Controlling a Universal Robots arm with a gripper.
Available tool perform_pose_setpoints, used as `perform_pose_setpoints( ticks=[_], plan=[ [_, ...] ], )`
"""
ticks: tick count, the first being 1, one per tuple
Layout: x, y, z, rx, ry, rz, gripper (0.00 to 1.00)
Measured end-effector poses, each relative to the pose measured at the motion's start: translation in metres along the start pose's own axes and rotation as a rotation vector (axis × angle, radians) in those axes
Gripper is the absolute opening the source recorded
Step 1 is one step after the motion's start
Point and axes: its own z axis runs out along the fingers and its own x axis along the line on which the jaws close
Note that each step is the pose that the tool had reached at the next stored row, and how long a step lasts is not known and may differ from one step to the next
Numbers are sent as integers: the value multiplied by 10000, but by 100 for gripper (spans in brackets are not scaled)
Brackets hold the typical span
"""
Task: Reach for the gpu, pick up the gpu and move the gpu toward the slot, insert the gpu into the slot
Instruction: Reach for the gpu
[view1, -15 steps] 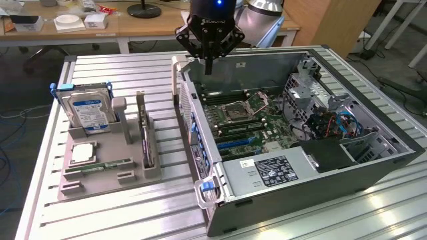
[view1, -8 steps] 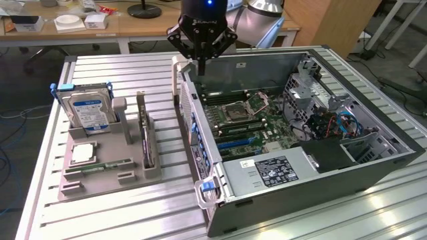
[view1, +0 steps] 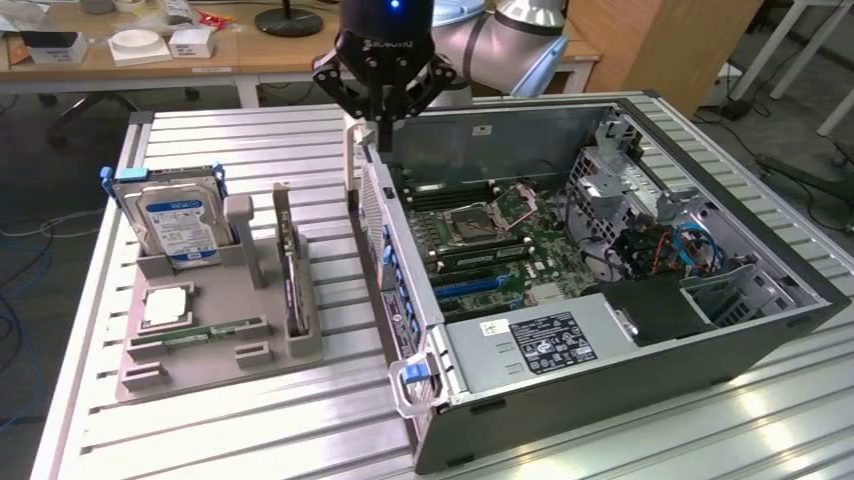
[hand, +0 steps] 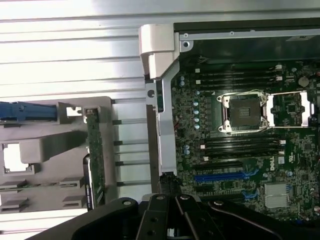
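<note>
The hand (view1: 383, 122) hangs over the far part of the table (view1: 240, 420), its fingers pressed together and pinching nothing. It sits above the gap between the grey holder (view1: 200, 345) and the open computer case (view1: 641, 350), just above the case's wall on the exterior view's left. It touches neither.

The gpu (view1: 292, 270) has not been picked up. It stands on its long edge in a groove of the holder, on the exterior view's left of the case, with the hard drive (view1: 180, 225) upright further to that side. Standing the card on edge likely offers its top edge to a pinch from straight above, and the groove keeps it from tipping. From the wrist view the card shows as a thin green strip, farther from the camera than the hand and well apart from it.

The case lies on its side with the panel off, so the motherboard (view1: 534, 250) faces up and can be reached from overhead. The slot (view1: 470, 284), a long blue connector, lies near the case's left wall in the exterior view, nearer than the square processor socket (view1: 487, 215). Nothing is seated in it. By the look of it the work stands at the reach, with the closed hand not over the card.
</note>
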Motion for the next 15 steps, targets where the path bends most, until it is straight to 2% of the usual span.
perform_pose_setpoints(
  ticks=[15],
  plan=[
    [388,-29,-5,1,0,-1,10]
  ],
)
